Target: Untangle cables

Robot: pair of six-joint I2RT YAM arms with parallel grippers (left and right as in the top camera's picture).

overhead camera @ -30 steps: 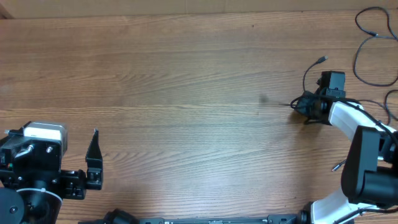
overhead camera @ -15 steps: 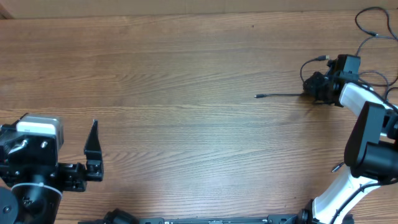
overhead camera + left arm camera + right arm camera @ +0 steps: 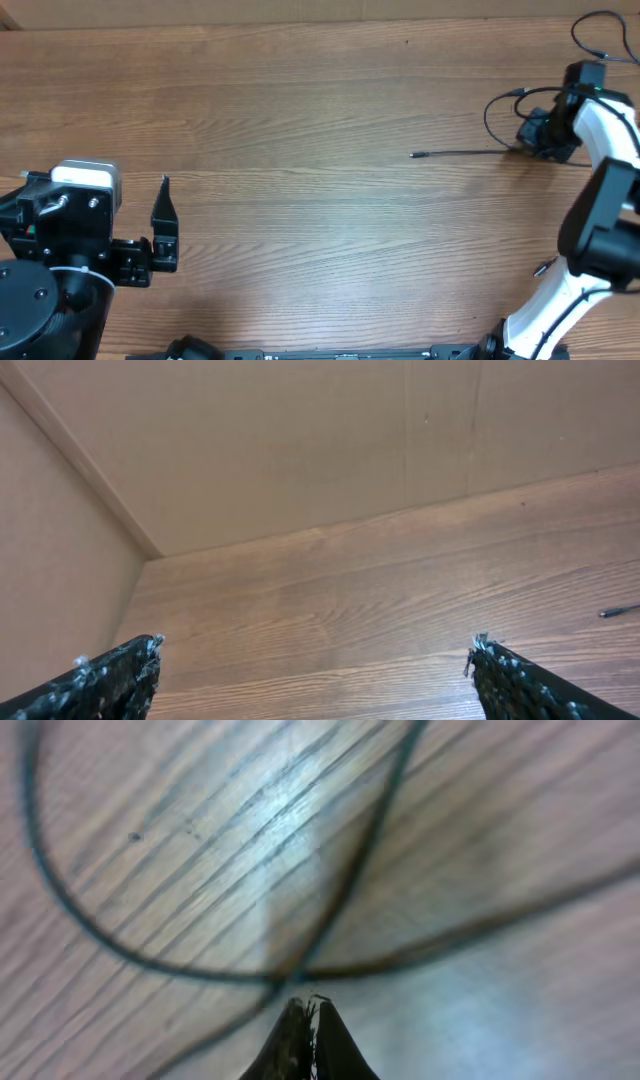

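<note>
A thin black cable (image 3: 460,153) lies stretched on the wooden table, its plug end pointing left and its other part looping up at the right. My right gripper (image 3: 535,135) is shut on this cable at its right end. In the right wrist view the jaws (image 3: 308,1005) are pressed together where blurred cable strands (image 3: 350,890) cross. More black cables (image 3: 592,40) lie loose at the far right corner. My left gripper (image 3: 95,185) is wide open and empty at the front left (image 3: 315,650). The cable's plug tip shows at the right edge of the left wrist view (image 3: 620,610).
A cardboard wall (image 3: 300,440) stands along the back and left side of the table. Another small plug end (image 3: 540,267) lies by the right arm's base. A black mounting bar runs along the front edge (image 3: 330,353).
My right gripper has moved right and back, pulling the cable out into a straight line, plug end left behind. My left arm has shifted slightly right and back, still open.
</note>
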